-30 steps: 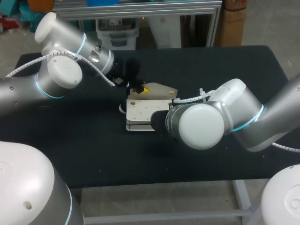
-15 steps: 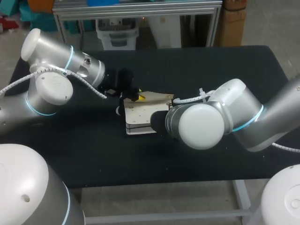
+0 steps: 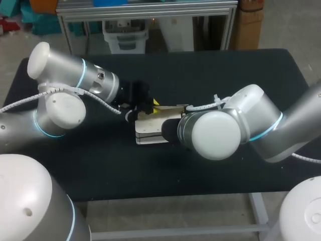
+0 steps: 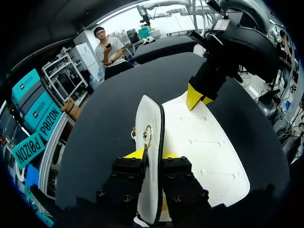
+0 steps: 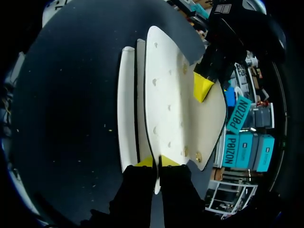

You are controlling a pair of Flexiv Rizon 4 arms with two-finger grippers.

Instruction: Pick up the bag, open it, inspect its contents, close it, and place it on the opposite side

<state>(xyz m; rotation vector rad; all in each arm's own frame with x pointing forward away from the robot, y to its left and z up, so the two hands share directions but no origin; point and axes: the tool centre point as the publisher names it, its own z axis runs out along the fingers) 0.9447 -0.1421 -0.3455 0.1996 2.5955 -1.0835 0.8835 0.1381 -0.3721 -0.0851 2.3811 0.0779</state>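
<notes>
The jaws of the left gripper [image 4: 152, 154] pinch the raised flap edge of the white bag [image 4: 199, 142].

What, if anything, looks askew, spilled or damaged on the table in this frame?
Nothing stands out. The bag rests on the table, pinched at opposite edges by the left claw and the right claw. No spill, tear or stray item shows; its inside is not visible.
</notes>
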